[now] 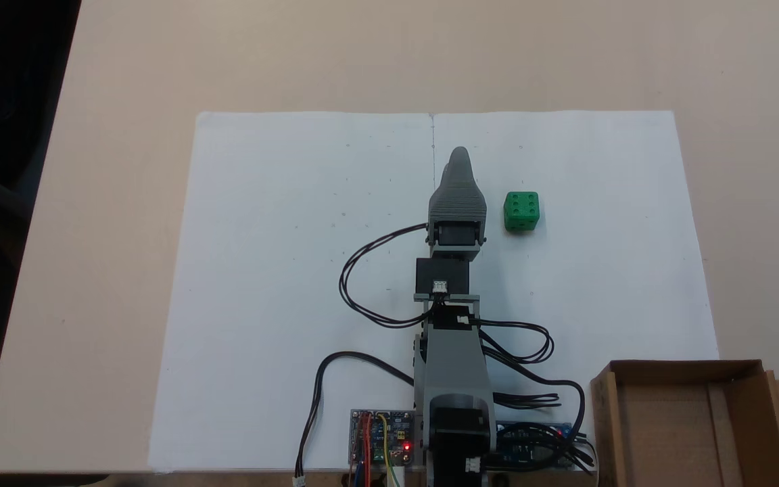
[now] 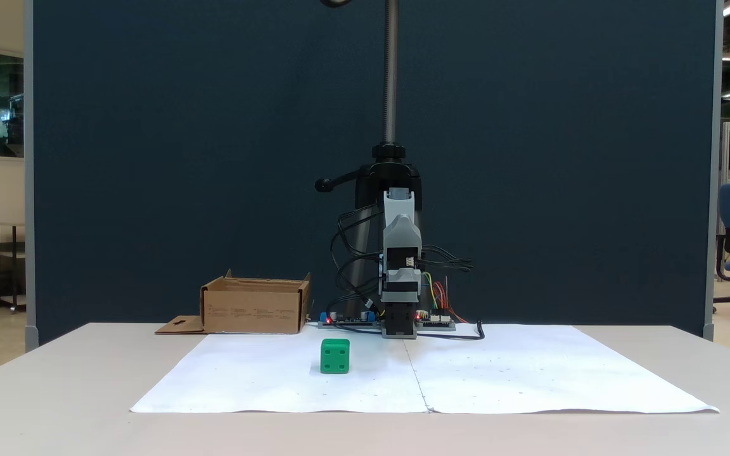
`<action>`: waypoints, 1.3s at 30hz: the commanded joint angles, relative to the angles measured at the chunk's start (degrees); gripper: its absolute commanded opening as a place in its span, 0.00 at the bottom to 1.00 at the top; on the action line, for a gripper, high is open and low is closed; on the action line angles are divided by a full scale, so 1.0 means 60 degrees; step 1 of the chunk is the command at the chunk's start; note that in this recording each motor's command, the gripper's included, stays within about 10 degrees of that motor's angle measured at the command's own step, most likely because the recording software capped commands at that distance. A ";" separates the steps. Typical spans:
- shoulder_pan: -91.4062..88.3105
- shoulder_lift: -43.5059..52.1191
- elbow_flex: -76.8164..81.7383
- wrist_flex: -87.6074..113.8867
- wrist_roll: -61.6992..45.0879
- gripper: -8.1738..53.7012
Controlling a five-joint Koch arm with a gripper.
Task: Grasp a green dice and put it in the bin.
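Note:
The green dice point(image 1: 521, 211) sits on the white paper, six pips up, a short way right of my gripper point(image 1: 460, 154) in a fixed view from above. From the front, the dice point(image 2: 334, 356) stands left of the gripper point(image 2: 398, 328). The arm is folded low, with the gripper held above the paper and nothing seen in it. One tapered grey jaw covers the other, so I cannot tell if the gripper is open or shut. The bin point(image 1: 660, 433), a shallow brown cardboard box point(image 2: 254, 307), stands beside the arm's base.
White paper sheets point(image 1: 281, 270) cover the middle of a beige table point(image 1: 105, 203). Black cables point(image 1: 362, 284) loop beside the arm, and circuit boards point(image 1: 381, 436) lie at its base. A dark blue panel point(image 2: 181, 158) and a camera post point(image 2: 391, 69) stand behind.

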 commanded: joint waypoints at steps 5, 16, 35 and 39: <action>-0.0762 0.0967 0.0571 0.2153 -0.0469 0.83; -0.0762 0.0967 0.0571 0.2168 -0.0469 0.83; -0.0923 0.0981 0.0586 0.2168 -0.0542 0.83; -0.0894 0.0981 0.0439 0.2168 -0.0557 0.83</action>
